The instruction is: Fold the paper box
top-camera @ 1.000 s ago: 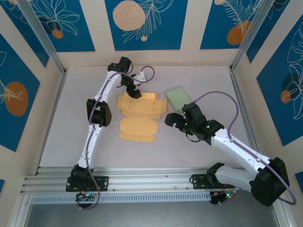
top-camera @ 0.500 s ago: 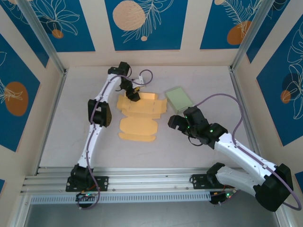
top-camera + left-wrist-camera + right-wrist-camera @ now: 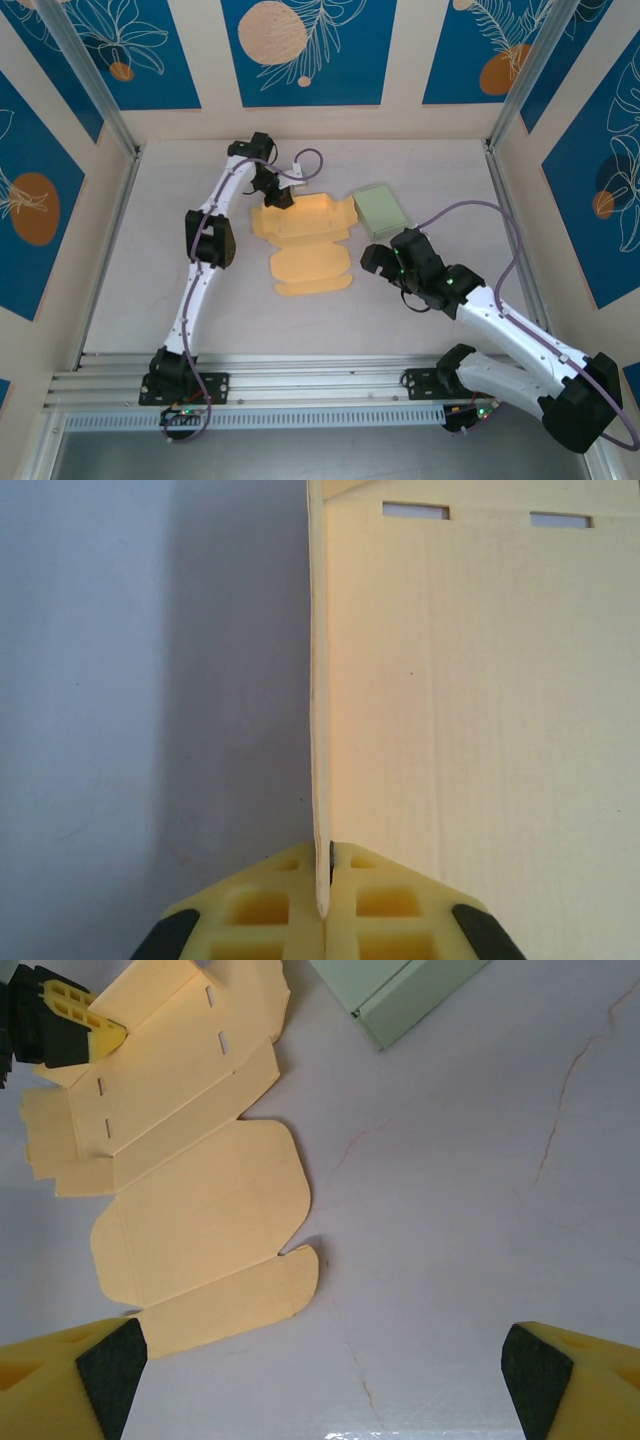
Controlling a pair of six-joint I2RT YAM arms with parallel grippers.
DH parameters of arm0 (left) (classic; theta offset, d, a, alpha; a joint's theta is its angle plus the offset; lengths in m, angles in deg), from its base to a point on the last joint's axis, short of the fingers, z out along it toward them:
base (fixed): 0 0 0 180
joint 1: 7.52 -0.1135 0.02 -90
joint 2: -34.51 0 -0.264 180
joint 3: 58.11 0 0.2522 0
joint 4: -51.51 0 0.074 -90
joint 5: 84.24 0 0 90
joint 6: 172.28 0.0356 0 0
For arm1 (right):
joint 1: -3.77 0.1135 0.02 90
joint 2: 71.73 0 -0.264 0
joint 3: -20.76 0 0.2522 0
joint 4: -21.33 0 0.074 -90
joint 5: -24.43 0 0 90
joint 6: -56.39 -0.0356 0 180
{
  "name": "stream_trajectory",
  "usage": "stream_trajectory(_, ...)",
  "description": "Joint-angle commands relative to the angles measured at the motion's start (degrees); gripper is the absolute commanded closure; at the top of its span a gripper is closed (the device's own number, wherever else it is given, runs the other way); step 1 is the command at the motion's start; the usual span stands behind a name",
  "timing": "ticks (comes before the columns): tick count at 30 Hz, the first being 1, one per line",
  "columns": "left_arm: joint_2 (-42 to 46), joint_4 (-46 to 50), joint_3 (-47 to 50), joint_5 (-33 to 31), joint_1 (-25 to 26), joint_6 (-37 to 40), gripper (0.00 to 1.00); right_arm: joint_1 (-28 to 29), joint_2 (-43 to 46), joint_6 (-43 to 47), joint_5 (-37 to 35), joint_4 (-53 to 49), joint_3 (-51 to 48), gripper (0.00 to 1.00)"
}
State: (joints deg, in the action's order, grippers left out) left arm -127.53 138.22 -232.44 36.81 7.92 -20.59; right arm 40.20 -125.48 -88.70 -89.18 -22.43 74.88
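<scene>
1. The left gripper (image 3: 279, 196) has gone from spread to pressed together. It now pinches the far-left edge of the paper box (image 3: 310, 250). From the left wrist, a thin panel of the box (image 3: 480, 730) is seen edge-on and standing upright, caught between the yellow pads of the left gripper (image 3: 325, 880).
2. The box blank has shifted with that grip. Its near flaps have swung towards the right edge of the table (image 3: 150, 280), so it lies slightly askew, in the middle of the table's width and towards its far edge.
3. The right gripper (image 3: 375, 258) has drawn back a little towards the near-right corner. Its jaws are spread wide and empty (image 3: 325, 1375), hovering just right of the near flaps.
4. My reading is that a hold is now secured and the first fold can begin. Apart from the pinched panel, the blank (image 3: 200, 1210) is unfolded and flat.
5. The blank is thin, matt, pale-orange card. It is die-cut with rounded tuck flaps, small rectangular slots and straight crease lines. It will probably bend easily and slide on the smooth surface.
6. A pale green flat box (image 3: 380, 208) lies just beside the blank's far-right corner, apart from it. The table is light grey with faint hairline veins.
</scene>
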Motion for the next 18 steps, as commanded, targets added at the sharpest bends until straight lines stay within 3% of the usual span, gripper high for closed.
stream_trajectory(1, 5.27, 2.33, -1.13, 0.55, 0.19, 1.16, 1.0, -0.29, 0.9, -0.54, -0.96, 2.2, -1.72, 0.07)
stream_trajectory(3, 6.83, 2.99, -1.07, 0.84, 0.58, 0.76, 1.0, -1.76, 0.2, 0.06, 2.43, 5.37, -2.32, 0.07)
stream_trajectory(6, 9.17, 4.82, -0.98, -0.33, 1.62, 0.03, 1.0, -7.11, -2.44, 1.84, 13.71, 12.48, -2.85, 0.07)
stream_trajectory(10, 13.11, 5.25, 2.11, -6.42, 4.19, -2.36, 1.0, -13.64, -8.88, 5.2, 25.61, 19.41, -1.59, 0.09)
stream_trajectory(12, 17.5, 1.02, 9.74, -10.51, 5.72, -3.64, 1.0, -15.44, -12.56, 7.34, 28.78, 21.39, -0.09, 0.09)
stream_trajectory(16, 31.91, -20.07, 37.41, -21.36, 9.49, -2.36, 1.0, -18.25, -18.62, 10.71, 31.98, 21.3, 4.14, 0.09)
stream_trajectory(18, 38.28, -26.98, 47.87, -22.08, 10.42, -1.94, 1.0, -18.94, -20.33, 11.58, 34.14, 23.05, 4.88, 0.12)
